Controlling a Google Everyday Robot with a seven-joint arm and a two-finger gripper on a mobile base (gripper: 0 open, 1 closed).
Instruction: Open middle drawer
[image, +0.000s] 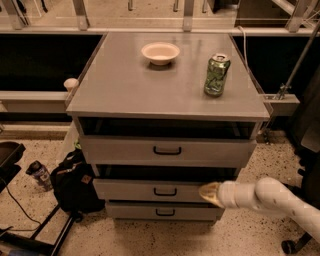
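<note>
The gripper (209, 194) sits at 3 o'clock of the handle (165, 191) on the middle drawer (125, 190), seemingly touching its front. Grip state: closed.

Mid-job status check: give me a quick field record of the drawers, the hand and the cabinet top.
middle drawer: slightly out, dark gap above its front
handle: black bar at its centre, not held
hand: at the middle drawer's right end, right of the handle
top drawer: looks partly out
lowest drawer: looks shut
cabinet top: bowl and green can
</note>
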